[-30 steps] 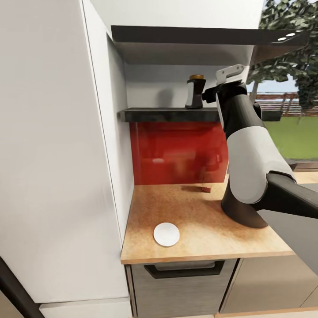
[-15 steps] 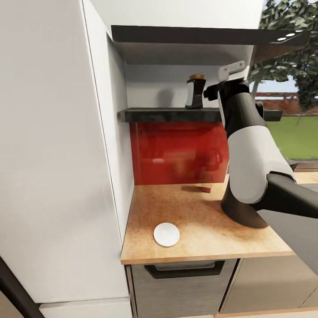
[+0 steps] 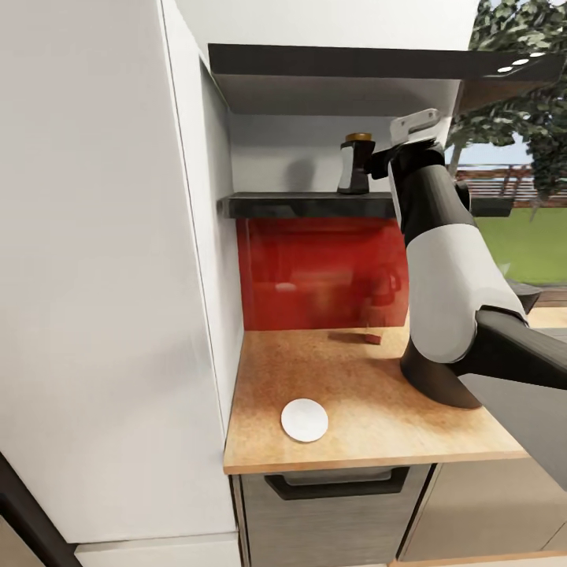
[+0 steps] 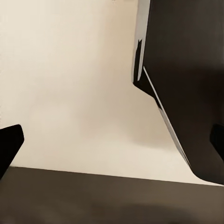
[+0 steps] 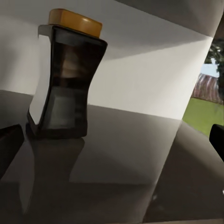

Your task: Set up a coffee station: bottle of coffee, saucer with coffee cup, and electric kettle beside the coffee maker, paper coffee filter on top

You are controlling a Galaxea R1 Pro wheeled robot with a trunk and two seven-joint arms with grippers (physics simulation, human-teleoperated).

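I am closing my right gripper, jaws apart, on the bottle of coffee, now nearly touching, upright on the kitchen shelf; the grasp seems imminent.

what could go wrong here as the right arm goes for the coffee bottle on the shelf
The bottle of coffee is tall and waisted on a small base, and it sits off to one side of the right gripper in the right wrist view, so a finger could clip it and tip it over on the kitchen shelf. A knocked bottle might roll off onto the countertop below, where the saucer lies.
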